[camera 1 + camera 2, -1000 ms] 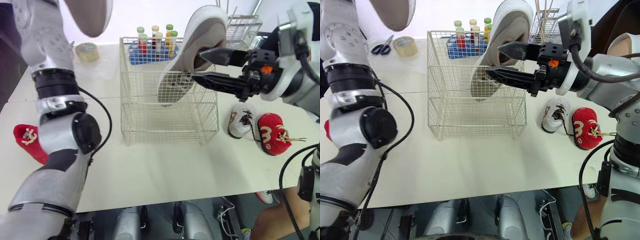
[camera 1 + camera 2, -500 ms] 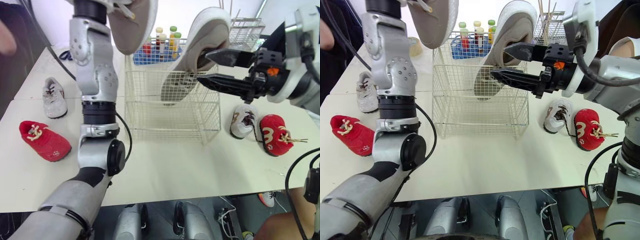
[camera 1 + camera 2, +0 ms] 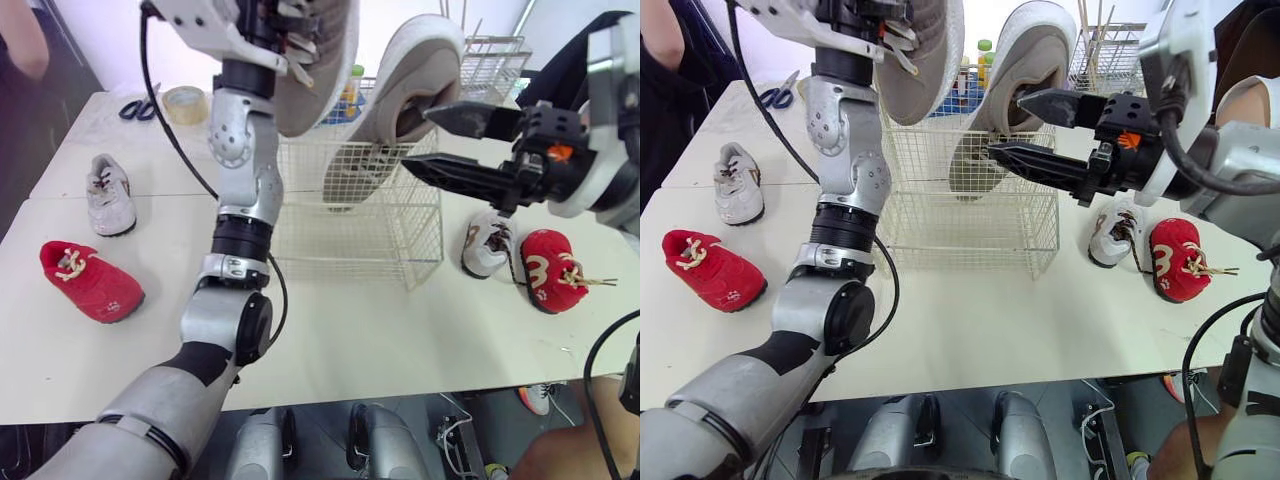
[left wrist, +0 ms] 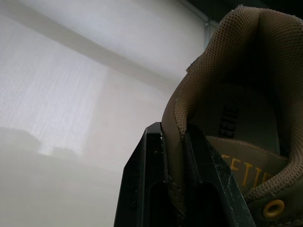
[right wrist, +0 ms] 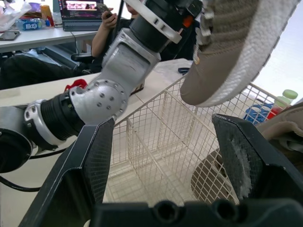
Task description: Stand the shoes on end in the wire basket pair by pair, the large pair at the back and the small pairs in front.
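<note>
In the middle of the desk (image 3: 400,340) stands the wire basket (image 3: 350,235). One large shoe (image 3: 405,85) stands on end in it, toe down, with its heel rising above the rim. The right end effector (image 3: 415,138) is at that heel with its fingers spread wide and nothing clamped between them; I cannot tell if it touches the shoe. The left end effector (image 4: 173,142) is closed on the heel collar of the tan shoe (image 3: 320,60), held high above the basket's left side. Near the desk's left edge lie a red small shoe (image 3: 90,282) and a grey small shoe (image 3: 105,193). Near the right edge, a white small shoe (image 3: 487,242) and another red one (image 3: 548,268) lie side by side.
</note>
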